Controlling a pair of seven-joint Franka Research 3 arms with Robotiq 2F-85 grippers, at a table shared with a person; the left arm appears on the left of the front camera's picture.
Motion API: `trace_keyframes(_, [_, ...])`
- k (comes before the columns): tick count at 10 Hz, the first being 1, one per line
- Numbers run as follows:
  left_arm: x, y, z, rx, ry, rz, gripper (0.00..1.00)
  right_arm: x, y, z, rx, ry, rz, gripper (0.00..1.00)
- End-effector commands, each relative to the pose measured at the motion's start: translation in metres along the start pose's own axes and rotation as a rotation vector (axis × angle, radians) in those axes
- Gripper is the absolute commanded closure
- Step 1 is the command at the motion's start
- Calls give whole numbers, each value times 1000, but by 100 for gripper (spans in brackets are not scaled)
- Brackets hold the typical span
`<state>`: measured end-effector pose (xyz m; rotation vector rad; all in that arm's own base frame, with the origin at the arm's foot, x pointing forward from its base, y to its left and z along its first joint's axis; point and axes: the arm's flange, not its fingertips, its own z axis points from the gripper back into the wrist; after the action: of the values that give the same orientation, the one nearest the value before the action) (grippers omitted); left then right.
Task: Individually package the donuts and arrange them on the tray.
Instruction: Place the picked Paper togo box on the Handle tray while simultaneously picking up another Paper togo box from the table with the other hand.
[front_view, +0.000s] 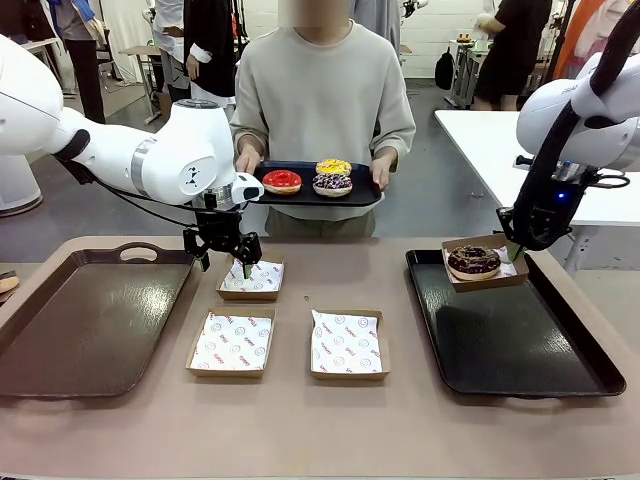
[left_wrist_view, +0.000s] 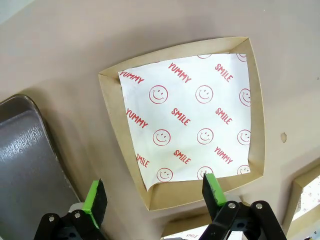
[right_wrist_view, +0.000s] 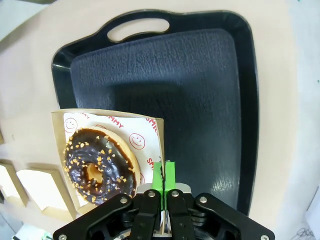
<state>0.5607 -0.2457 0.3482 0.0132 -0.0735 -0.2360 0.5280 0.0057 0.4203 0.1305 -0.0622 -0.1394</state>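
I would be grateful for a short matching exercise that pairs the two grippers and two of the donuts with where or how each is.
1. chocolate donut
2. red donut
3. left gripper
4. right gripper

A. shut on the donut box
B. on the person's tray
C. open above a paper-lined box
D. inside the donut box, at the black tray corner

Pairs: 1-D, 2-B, 3-C, 4-A

Right hand (front_view: 515, 252) holds a box (front_view: 486, 283) with a donut (front_view: 473, 262) over the tray (front_view: 520, 350).
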Motion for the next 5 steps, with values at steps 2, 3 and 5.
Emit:
trace_keyframes(2, [6,11,0,30,3,26,0,20,9,-14,-60,10,85,99])
trace_keyframes(3, [10,14,0,22,-2,35,0,29,9,-19,-76,12,82,99])
trace_keyframes(5, [19,23,-1,3,9,67,0,46,5,-28,-74,21,79,99])
